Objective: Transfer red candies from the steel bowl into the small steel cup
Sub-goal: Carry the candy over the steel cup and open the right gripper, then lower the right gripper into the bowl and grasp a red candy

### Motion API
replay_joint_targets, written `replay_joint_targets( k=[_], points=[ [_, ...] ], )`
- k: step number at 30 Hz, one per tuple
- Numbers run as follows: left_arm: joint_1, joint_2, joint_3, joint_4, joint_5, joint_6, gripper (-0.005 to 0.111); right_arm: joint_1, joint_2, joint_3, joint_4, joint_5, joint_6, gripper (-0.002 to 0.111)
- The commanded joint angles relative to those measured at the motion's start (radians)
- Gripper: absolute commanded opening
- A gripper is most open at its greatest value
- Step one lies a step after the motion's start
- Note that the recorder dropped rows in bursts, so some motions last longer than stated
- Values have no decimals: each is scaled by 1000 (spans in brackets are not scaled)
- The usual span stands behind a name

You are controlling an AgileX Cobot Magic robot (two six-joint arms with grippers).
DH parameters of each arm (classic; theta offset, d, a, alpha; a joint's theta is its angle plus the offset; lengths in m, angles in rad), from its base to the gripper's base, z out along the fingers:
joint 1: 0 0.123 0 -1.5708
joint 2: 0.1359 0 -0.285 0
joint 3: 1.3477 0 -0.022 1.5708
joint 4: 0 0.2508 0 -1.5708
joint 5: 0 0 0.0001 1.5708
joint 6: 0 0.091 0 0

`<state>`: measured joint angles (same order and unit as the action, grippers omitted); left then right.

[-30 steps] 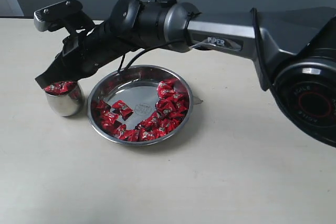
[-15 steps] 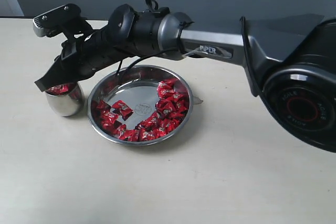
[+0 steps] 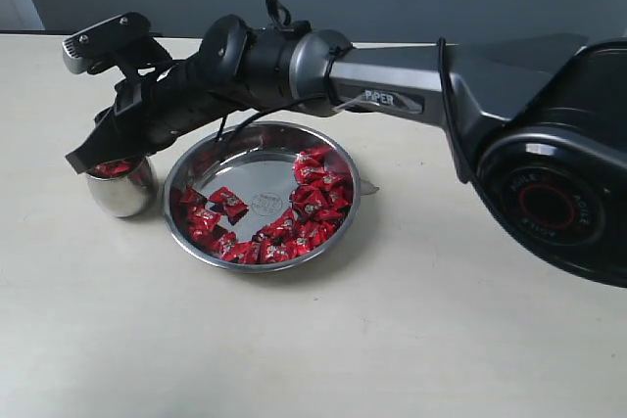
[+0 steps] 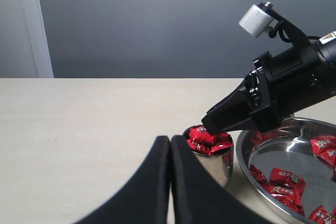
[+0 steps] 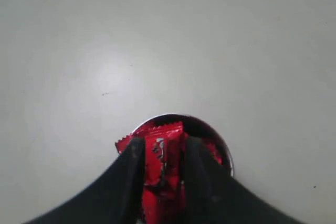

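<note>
Nearest my exterior camera, bare bench [image 3: 323, 349] and the big black joint of my right arm [image 3: 558, 203] on the right side. Next back sits the steel bowl [image 3: 261, 195], flat on the bench, with red candies [image 3: 312, 205] bunched mostly along its right and near rim, a few loose ones on the left, centre floor bare and shiny. Just left of the bowl stands the small steel cup [image 3: 120, 188], upright, not touching the bowl as far as I can see, heaped with red wrappers to the rim. My right arm reaches across over the bowl's far edge, and the right tool [image 3: 98, 156] hangs directly above the cup mouth.

Right wrist view: right tool [image 5: 163, 153] fingers parted, one candy [image 5: 164, 169] standing on end in the gap between them, over the cup [image 5: 223, 156]. I cannot tell whether the fingers press it or it just sits on the pile.

Left wrist view: left tool [image 4: 170, 142] pressed together, nothing between the tips, well above the bench, pointing level from well back, with the cup [image 4: 212, 163] ahead and a little to the right. Bowl rim [image 4: 242, 163] just beside. Farthest back, a grey wall [image 4: 157, 19].
</note>
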<state>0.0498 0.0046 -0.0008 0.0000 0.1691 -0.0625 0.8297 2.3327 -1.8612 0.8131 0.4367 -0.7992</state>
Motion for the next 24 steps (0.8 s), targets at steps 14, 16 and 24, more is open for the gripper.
replay_joint_targets(
  k=[14,16,24],
  points=[
    [-5,-5,1,0,-6,-4,0,-4,-108,-10,-357,-13,217,3],
    [-5,-5,1,0,-6,-4,0,-4,-108,-10,-462,10,307,-1],
    [-5,-5,1,0,-6,-4,0,-68,-106,-8,-565,245,434,-1]
  ],
)
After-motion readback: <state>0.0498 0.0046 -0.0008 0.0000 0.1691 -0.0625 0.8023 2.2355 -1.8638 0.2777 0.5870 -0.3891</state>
